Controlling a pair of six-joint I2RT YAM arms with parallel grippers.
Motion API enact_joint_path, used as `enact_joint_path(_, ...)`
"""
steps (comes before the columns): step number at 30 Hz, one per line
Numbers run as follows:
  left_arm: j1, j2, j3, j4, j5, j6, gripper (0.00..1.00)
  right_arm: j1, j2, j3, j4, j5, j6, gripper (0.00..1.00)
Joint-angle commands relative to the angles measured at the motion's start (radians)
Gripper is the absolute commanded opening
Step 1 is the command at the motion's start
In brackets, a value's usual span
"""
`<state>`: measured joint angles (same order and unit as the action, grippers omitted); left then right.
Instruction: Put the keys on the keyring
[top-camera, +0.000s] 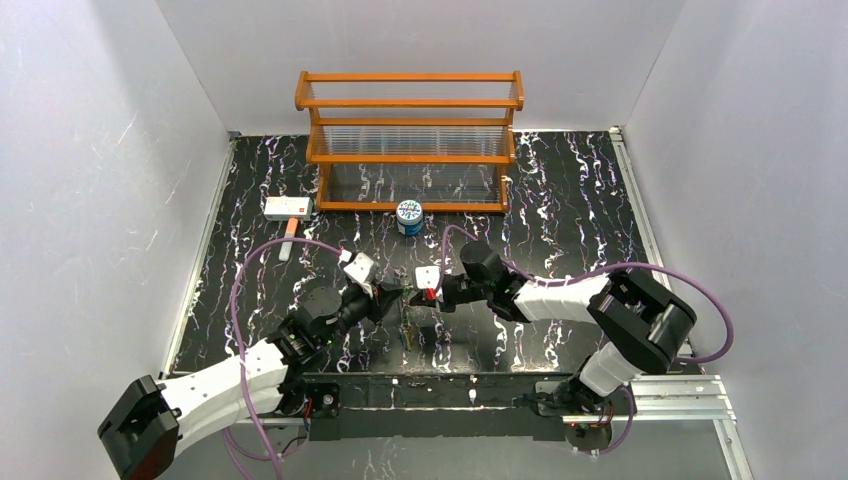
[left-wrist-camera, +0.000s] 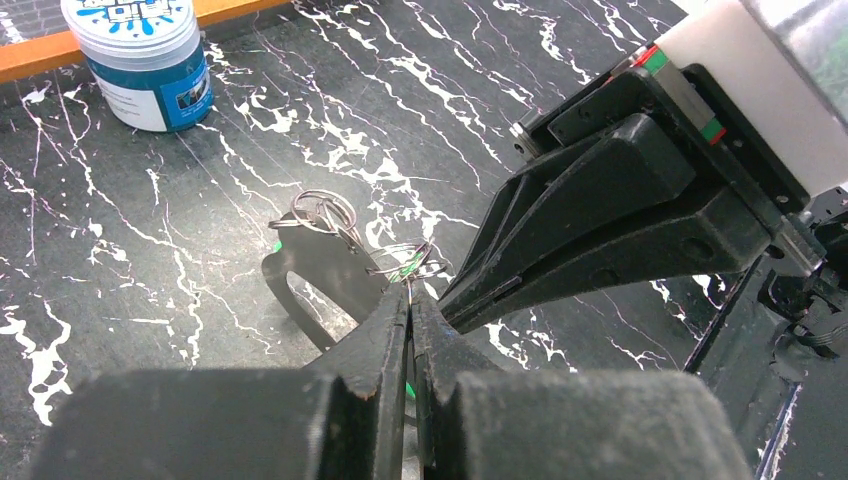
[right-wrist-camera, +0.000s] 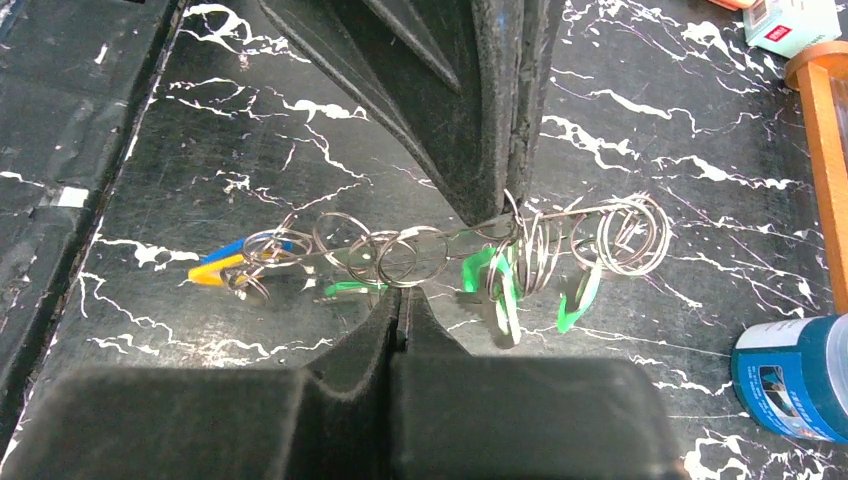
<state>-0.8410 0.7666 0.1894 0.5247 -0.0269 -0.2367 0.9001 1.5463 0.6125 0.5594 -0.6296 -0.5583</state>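
Keys (top-camera: 408, 328) dangle at 6 o'clock under my left gripper (top-camera: 390, 298) and right gripper (top-camera: 430, 295) overhead; left wrist shows its jaws clamped on the keyring (left-wrist-camera: 405, 262), steadying it; right wrist shows that side's jaws pinching a key's ring, probably for threading.

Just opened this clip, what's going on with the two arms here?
Both arms meet mid-table over a bunch of keys strung on wire rings. The left gripper and the right gripper are each shut on those rings from opposite sides. Green key heads dangle between them, with a blue and a yellow one at one end.
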Motion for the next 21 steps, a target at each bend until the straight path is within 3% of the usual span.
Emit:
enact_joint_path(1,-0.004,-0.024,-0.011,0.038,-0.023,-0.010,0.00,0.008,-0.042,0.015,0.027,0.047,-0.005,0.01)
enact_joint_path(4,-0.005,-0.024,-0.013,0.039,-0.022,-0.013,0.00,0.008,-0.085,-0.011,0.080,0.086,0.010,0.04)
enact_joint_path(6,-0.004,-0.023,-0.014,0.041,-0.021,-0.012,0.00,0.008,-0.109,-0.028,0.115,0.116,0.017,0.18)
enact_joint_path(10,-0.005,-0.022,-0.014,0.040,-0.022,-0.011,0.00,0.008,-0.144,-0.049,0.160,0.164,0.019,0.29)
enact_joint_path(21,-0.004,-0.021,-0.015,0.044,-0.024,-0.014,0.00,0.011,-0.114,-0.023,0.151,0.136,0.009,0.30)
